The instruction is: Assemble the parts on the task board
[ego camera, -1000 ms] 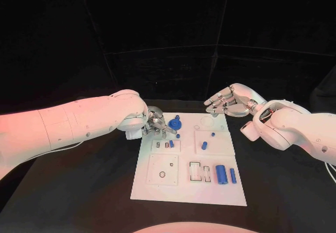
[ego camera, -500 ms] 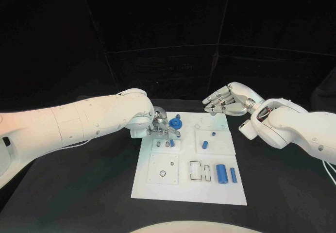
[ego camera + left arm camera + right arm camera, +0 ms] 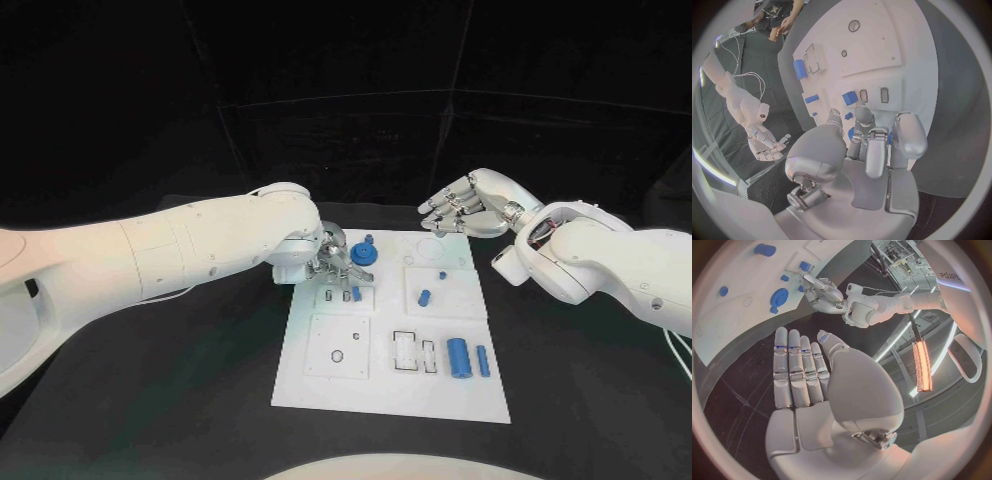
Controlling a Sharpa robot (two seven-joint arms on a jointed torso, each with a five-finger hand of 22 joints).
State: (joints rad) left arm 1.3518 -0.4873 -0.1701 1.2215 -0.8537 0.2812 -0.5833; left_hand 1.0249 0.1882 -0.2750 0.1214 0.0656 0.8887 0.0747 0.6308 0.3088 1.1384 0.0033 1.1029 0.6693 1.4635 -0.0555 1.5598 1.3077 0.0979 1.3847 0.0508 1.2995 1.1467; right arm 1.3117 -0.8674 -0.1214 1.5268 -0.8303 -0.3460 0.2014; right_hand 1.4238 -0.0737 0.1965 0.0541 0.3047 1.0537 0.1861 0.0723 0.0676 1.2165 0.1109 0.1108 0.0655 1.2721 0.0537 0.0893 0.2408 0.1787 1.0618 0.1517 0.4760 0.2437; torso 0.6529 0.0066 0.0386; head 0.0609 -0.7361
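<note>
The left hand (image 3: 326, 262) hovers, fingers curled with no part plainly held, just beside the round blue plastic part (image 3: 362, 256) at the white task board's (image 3: 346, 385) far end — the flat-spread right hand (image 3: 464, 206) stays farther off.

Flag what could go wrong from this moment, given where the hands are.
1. The left hand works low over the task board among small blue parts; its fingers sit close to a blue block and could knock it out of place.
2. The fingers hide the spot beneath them, so a misalignment may go unseen.
3. The right hand hovers open off the far edge, not steadying the board, which might slide.
</note>
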